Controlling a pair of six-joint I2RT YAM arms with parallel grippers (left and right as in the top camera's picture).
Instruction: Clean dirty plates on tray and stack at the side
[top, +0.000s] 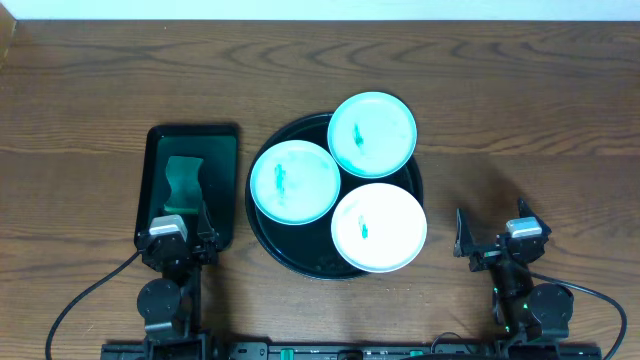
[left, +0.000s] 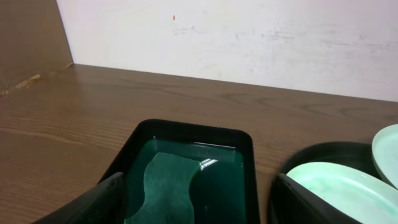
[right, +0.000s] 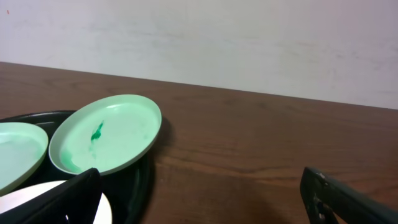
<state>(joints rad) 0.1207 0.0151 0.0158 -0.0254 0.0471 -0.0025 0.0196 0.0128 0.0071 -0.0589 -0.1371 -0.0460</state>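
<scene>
Two pale mint plates and a white one lie on the large round black tray (top: 262, 232), each with a teal smear: one at left (top: 294, 181), one at the back right (top: 372, 133) overhanging the rim, the white one at the front right (top: 379, 227). My left gripper (top: 178, 222) is open and empty at the near end of the rectangular tray; its view (left: 199, 202) shows the left plate (left: 336, 186). My right gripper (top: 492, 232) is open and empty above bare table right of the round tray; its view (right: 202, 199) shows the back plate (right: 106, 134).
A smaller rectangular black tray (top: 226, 150) with a green sponge (top: 182, 183) sits left of the round tray; the sponge also shows in the left wrist view (left: 165, 186). Brown wood table all round, a white wall at the far edge.
</scene>
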